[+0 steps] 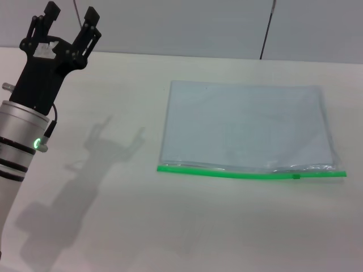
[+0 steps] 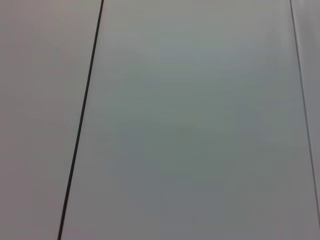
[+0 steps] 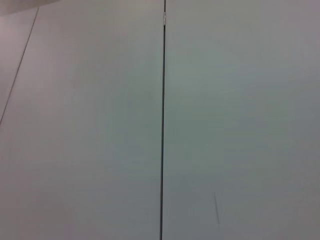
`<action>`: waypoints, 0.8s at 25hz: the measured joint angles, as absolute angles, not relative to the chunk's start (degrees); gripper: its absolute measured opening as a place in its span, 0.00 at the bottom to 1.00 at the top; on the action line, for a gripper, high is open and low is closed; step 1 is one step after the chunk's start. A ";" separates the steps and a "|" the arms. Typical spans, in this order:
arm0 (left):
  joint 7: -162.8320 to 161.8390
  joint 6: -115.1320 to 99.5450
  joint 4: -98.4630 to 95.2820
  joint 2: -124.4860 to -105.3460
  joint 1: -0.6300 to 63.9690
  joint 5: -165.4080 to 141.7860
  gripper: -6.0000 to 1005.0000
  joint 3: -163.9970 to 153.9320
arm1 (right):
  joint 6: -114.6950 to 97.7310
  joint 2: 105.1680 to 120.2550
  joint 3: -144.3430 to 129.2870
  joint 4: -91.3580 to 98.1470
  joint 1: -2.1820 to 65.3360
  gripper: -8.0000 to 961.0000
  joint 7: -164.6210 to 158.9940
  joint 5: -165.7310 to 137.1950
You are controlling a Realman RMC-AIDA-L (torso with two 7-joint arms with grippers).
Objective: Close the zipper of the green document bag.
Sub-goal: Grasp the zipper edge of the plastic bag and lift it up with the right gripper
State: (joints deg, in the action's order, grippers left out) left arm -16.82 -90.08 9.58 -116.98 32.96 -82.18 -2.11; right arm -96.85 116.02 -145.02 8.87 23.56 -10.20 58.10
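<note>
My left gripper (image 1: 71, 17) hangs far left, jaws apart and empty, well apart from the green document bag (image 1: 244, 127) lying flat on the counter (image 1: 113, 226), its zipper (image 1: 249, 173) along the near edge.

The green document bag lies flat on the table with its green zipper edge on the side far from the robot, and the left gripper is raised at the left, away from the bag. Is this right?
Not quite. The head view shows the zipper on the bag's near edge, toward the robot, not the far one. The rest holds: the green document bag lies flat on the table, and the left gripper is raised at the left, away from the bag.
</note>
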 joint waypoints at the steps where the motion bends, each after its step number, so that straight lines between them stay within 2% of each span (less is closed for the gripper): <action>1: -16.81 -90.08 9.58 -116.98 32.96 -82.18 0.83 -2.11 | -96.85 116.02 -145.02 8.87 23.56 0.81 -10.19 58.10; 14: -16.87 -90.09 9.58 -116.98 32.96 -82.12 0.83 -2.11 | -94.56 116.02 -145.01 8.76 24.04 0.80 -9.57 58.10; 20: -16.87 -90.09 9.51 -116.94 32.96 -82.08 0.83 -2.11 | -93.27 116.11 -145.06 8.69 23.76 0.80 3.01 58.10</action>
State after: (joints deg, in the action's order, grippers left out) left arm -16.87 -90.09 9.51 -116.94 32.96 -82.08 -2.11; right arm -93.27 116.11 -145.06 8.69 23.76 3.01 58.10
